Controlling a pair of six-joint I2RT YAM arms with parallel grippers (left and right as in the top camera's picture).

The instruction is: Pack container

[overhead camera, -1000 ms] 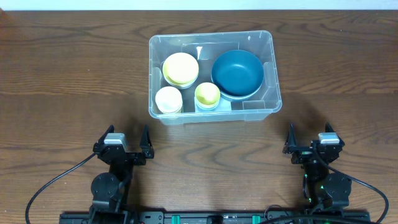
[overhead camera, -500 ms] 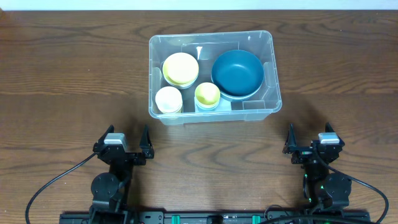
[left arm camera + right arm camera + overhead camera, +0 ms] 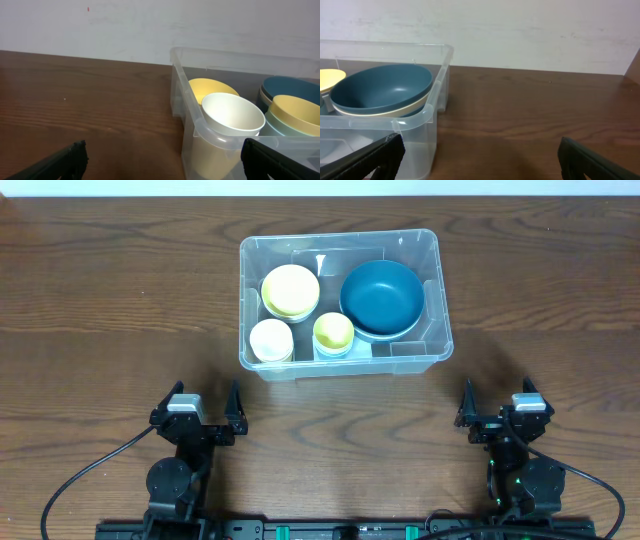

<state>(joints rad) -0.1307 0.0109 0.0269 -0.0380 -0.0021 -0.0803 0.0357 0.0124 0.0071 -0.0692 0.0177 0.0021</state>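
The clear plastic container (image 3: pixel 436 290) sits at the table's far middle. Inside it are a big blue bowl (image 3: pixel 381 297) stacked on a cream one, a pale yellow bowl (image 3: pixel 290 290), a white cup (image 3: pixel 271 339) and a small yellow-green cup (image 3: pixel 333 332). The left wrist view shows the container's near corner (image 3: pixel 200 127) with the white cup (image 3: pixel 232 114). The right wrist view shows its other corner (image 3: pixel 427 115) and the blue bowl (image 3: pixel 382 89). My left gripper (image 3: pixel 197 405) and right gripper (image 3: pixel 505 405) are open and empty, near the front edge, apart from the container.
Brown wooden tabletop (image 3: pixel 120 290) lies all round the container. Black cables run from both arm bases at the front edge. A pale wall stands behind the table in the wrist views.
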